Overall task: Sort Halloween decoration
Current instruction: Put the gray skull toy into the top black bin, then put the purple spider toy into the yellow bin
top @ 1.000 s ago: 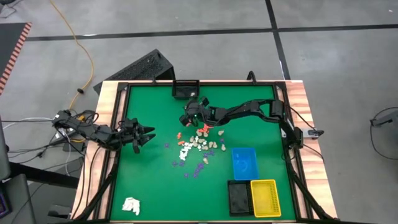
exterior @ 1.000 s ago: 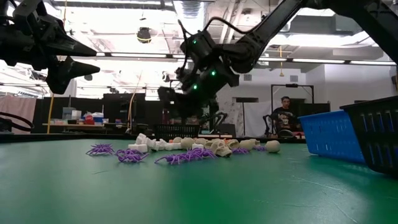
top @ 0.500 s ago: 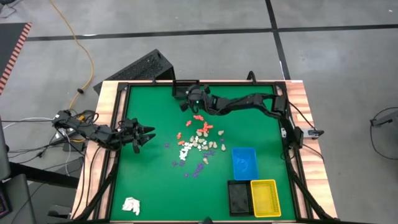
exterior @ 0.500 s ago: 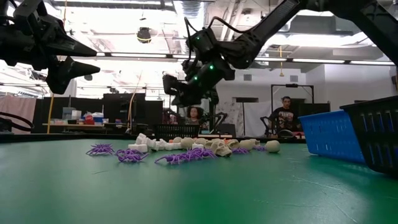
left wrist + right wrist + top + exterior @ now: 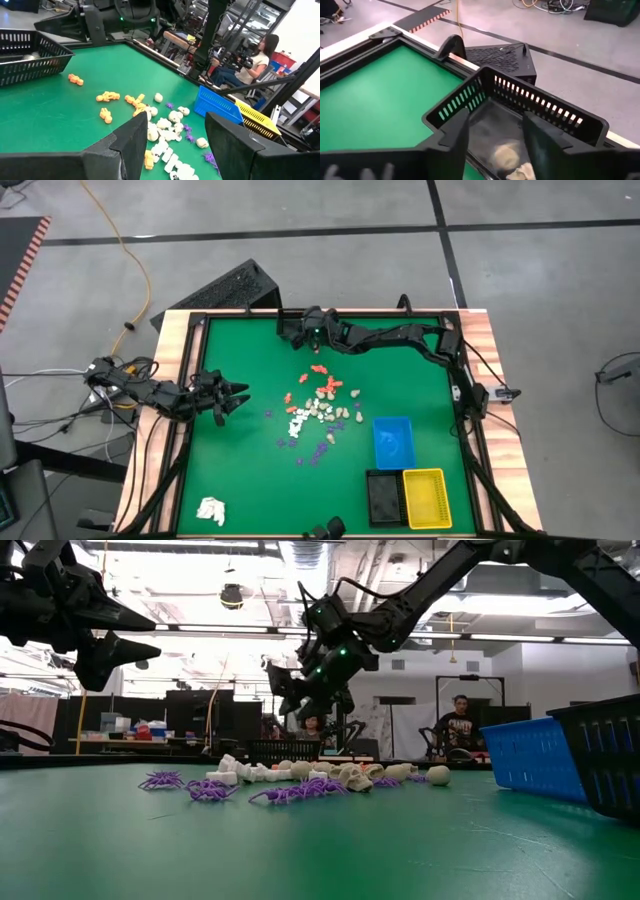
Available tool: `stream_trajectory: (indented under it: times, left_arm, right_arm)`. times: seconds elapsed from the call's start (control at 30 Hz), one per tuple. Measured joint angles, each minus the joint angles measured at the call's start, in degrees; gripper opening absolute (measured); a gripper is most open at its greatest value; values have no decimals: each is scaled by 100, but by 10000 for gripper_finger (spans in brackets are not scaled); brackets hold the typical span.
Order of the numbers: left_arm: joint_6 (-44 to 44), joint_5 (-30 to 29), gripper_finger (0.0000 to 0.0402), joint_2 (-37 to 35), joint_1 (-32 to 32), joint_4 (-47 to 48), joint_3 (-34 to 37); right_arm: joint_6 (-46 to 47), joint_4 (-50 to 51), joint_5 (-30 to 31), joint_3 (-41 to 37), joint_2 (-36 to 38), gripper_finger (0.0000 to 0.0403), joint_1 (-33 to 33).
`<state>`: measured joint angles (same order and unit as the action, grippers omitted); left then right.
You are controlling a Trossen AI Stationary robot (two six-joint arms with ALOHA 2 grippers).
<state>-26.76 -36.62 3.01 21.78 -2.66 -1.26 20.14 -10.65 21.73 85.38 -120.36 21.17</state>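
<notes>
The Halloween decoration is a loose pile of tiny pieces mid-table: orange ones (image 5: 325, 386), cream and white ones (image 5: 316, 412) and purple ones (image 5: 316, 451). My right gripper (image 5: 495, 125) hovers open above a black slotted basket (image 5: 540, 95) at the table's far edge (image 5: 292, 320), nothing between its fingers. Cream pieces (image 5: 504, 153) lie on the basket's floor. My left gripper (image 5: 240, 395) waits open at the left side, level, pointing at the pile (image 5: 165, 125).
A blue tray (image 5: 392, 442), a black tray (image 5: 383, 496) and a yellow tray (image 5: 425, 497) stand at the near right. A white wad (image 5: 211, 510) lies at the near left corner. A raised black rim frames the green mat. People sit beyond the table.
My right gripper has swung from above the orange pieces toward the table's far edge and risen a little; it now hangs over the black basket. The pile has not shifted.
</notes>
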Motion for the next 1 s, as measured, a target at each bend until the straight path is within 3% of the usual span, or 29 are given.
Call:
stream_trajectory:
  times: [0.13,0.3,0.4,0.5,0.63,0.77,0.87,1.0]
  left_arm:
    - [104,45,189,0,-1,-2,-2]
    - [370,569,189,0,-2,2,-2]
    - [359,803,189,8,-1,11,0]
    - [335,1092,189,135,0,20,0]
    - [241,1345,189,486,0,36,-6]
    - [207,1437,189,1056,-2,79,-155]
    - [167,1501,189,1537,-2,42,-367]
    - [130,1519,189,2127,-2,-71,-657]
  right_arm:
    - [-76,-66,-345,0,60,200,-8]
    - [-321,8,-1596,-7,660,187,-84]
    - [-689,582,-2389,-5,1357,177,-186]
    - [-1178,1748,-2769,-4,2234,169,-350]
    - [-1680,3554,-2784,-4,3590,162,-724]
    - [-1443,4844,-2551,-145,4660,157,-1463]
    - [-965,5172,-2036,-624,5135,154,-2334]
    - [-383,4681,-909,-1646,5265,153,-3661]
